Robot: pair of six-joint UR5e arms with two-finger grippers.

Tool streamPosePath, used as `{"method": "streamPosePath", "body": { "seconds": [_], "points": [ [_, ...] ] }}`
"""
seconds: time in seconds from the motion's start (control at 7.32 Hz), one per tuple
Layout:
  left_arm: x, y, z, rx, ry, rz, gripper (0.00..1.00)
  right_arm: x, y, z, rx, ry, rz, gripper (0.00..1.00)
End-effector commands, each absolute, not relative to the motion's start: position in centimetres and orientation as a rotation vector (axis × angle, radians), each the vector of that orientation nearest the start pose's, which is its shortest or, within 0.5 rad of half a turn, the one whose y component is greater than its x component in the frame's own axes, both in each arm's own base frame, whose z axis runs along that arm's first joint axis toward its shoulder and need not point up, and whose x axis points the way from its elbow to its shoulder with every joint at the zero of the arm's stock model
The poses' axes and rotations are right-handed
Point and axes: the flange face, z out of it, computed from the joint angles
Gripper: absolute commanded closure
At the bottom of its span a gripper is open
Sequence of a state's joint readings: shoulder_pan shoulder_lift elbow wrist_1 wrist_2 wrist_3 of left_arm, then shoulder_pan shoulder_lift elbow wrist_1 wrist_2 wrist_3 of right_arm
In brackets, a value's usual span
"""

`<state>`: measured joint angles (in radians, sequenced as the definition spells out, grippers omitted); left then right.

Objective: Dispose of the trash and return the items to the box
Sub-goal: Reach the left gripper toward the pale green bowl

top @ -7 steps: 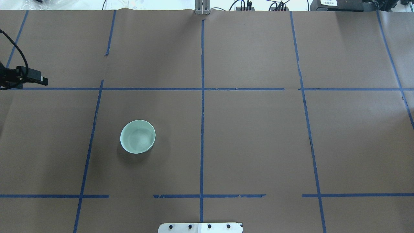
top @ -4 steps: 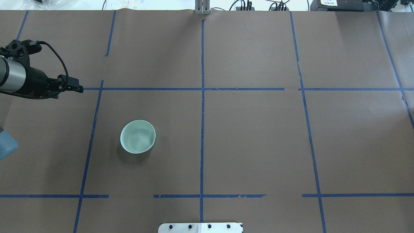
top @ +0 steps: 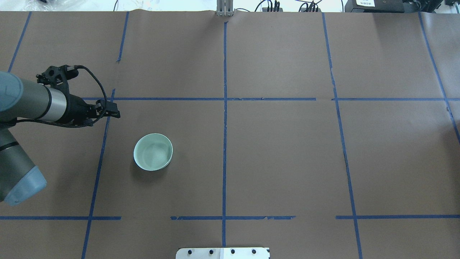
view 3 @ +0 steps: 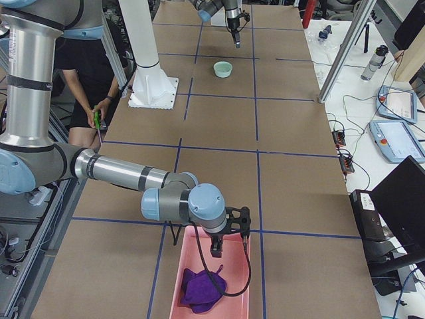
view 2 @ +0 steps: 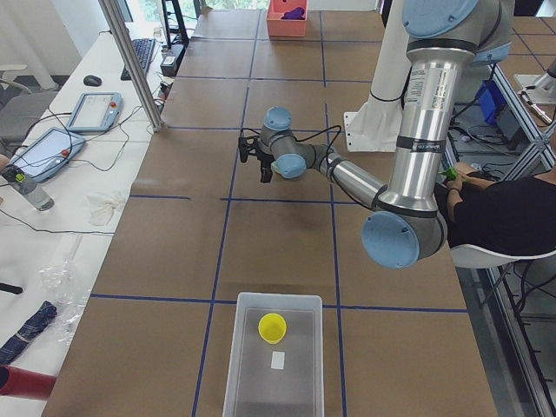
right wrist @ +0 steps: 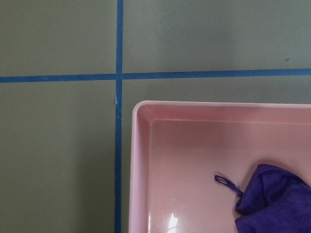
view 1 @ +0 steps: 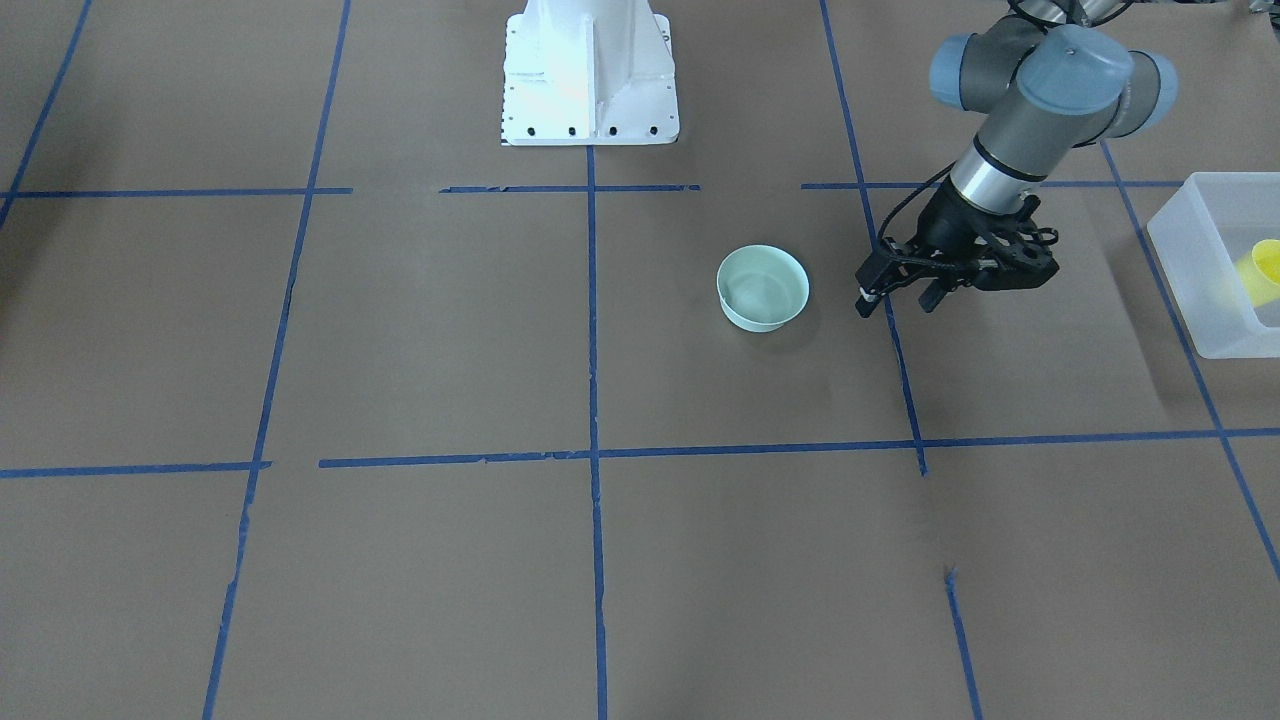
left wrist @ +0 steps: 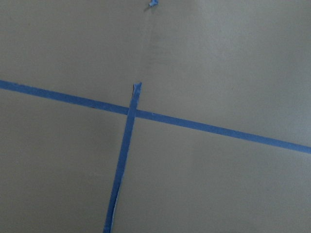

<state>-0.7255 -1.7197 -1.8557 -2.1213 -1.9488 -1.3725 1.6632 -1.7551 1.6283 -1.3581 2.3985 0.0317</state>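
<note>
The pale mint-green bowl (top: 153, 157) stands upright and empty on the brown table, also in the front view (view 1: 762, 288) and the right view (view 3: 223, 68). The yellow cup (view 1: 1265, 268) lies inside the translucent box (view 1: 1195, 250) at the table's left end; the left view shows the cup (view 2: 272, 327) in the box (view 2: 291, 391). My left gripper (view 1: 895, 305) hovers open and empty just left of the bowl, and shows beyond the bowl in the overhead view (top: 116, 114). My right gripper (view 3: 229, 242) hangs over a pink tray; it is open.
The pink tray (right wrist: 141, 160) at the table's right end holds a purple cloth (right wrist: 277, 194). The white robot base (view 1: 590, 70) stands at the near middle edge. Blue tape lines cross the brown paper. A seated person is beside the base in the side views.
My left arm has swung in from the overhead view's left edge, moving right and nearer to the bowl. The bowl has not moved.
</note>
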Motion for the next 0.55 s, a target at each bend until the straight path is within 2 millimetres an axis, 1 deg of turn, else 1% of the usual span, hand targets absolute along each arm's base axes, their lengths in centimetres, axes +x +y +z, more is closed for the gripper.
{"method": "streamPosePath", "body": {
  "seconds": [0.0,0.14,0.27,0.41],
  "points": [
    [39.1,-41.2,37.9,0.103,1.023,-0.291,0.00,5.4,-42.5,65.9,0.057,-0.832,0.098,0.00],
    [40.6,-40.1,38.2,0.118,1.009,-0.278,0.00,5.0,-42.7,64.8,0.076,-0.831,0.082,0.00],
    [42.4,-39.1,39.2,0.121,0.983,-0.264,0.00,5.0,-42.8,64.4,0.083,-0.832,0.079,0.00],
    [43.1,-39.1,39.1,0.115,0.982,-0.262,0.00,5.0,-42.9,64.1,0.092,-0.834,0.075,0.00]
  ]
}}
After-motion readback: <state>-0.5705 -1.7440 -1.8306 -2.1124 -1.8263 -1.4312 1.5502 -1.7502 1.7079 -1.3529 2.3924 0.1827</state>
